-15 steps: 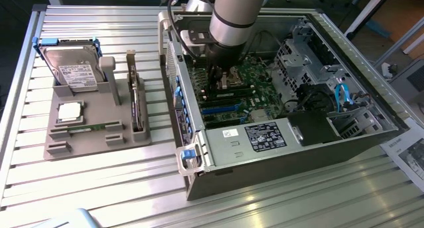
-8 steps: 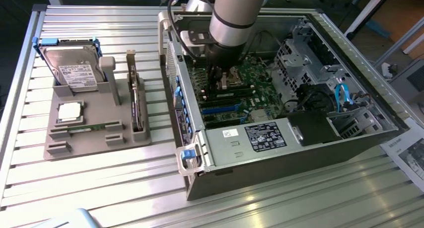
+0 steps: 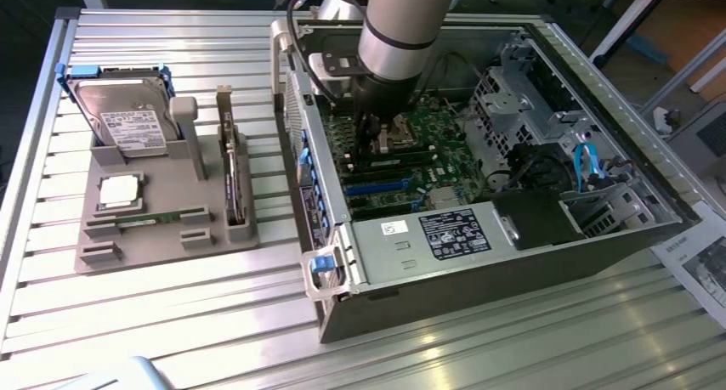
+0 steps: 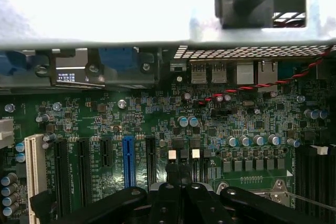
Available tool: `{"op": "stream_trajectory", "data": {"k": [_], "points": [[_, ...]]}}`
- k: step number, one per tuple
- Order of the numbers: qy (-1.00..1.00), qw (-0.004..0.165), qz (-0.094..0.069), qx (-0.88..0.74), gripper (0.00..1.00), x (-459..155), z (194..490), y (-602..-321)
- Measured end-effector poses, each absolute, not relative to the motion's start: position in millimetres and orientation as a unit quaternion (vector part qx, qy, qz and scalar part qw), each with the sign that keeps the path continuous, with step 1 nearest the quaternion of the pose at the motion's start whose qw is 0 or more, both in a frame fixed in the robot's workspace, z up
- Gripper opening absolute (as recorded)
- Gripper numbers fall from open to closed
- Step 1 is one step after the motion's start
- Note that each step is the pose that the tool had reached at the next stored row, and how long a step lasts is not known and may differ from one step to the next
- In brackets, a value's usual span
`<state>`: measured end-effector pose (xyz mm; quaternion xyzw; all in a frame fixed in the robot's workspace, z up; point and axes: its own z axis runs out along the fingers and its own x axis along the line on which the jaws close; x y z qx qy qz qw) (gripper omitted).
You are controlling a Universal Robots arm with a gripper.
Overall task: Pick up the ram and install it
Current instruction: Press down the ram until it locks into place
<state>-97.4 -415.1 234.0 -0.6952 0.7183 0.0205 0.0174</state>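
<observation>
Item: ram [image 3: 153,217]. A thin green stick standing on edge in a slot of the grey holder [image 3: 170,182], towards the holder's six o'clock edge in the exterior view. Nothing touches it.

Same holder:
- Square silver processor chip [image 3: 121,192], just at twelve o'clock of the ram.
- Hard drive [image 3: 127,118] in a blue-edged frame, standing propped at the holder's twelve o'clock end.
- Dark circuit card [image 3: 233,182] standing on edge along the three o'clock side.

Holder's place: on the slatted metal worktop [image 3: 170,322], at nine o'clock of the open computer case [image 3: 477,271] and just beside it.

Hand [image 3: 380,148]: down inside the case, over the green motherboard [image 3: 437,152] and well apart from the ram in the holder. It hangs from the grey arm [image 3: 397,33], which enters from twelve o'clock. In the wrist view the hand [image 4: 180,174] has its black fingers [image 4: 169,192] drawn together just above the board. No stick is pinched between them.

Board, wrist view: motherboard [image 4: 252,114] with rows of black slots, one blue slot [image 4: 128,161], small capacitors, and a red-and-black twisted wire [image 4: 252,88] running across it.

Case, other contents: power supply with a labelled face [image 3: 454,233] at the six o'clock side, and a blue cable [image 3: 584,165] at three o'clock among the drive bays.
</observation>
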Motion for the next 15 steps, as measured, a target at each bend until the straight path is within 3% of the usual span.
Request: {"op": "stream_trajectory", "data": {"k": [15], "points": [[0.718, 0.017, 0.020, -0.695, 0.10, -97.4, 229.9, -417.0]]}}
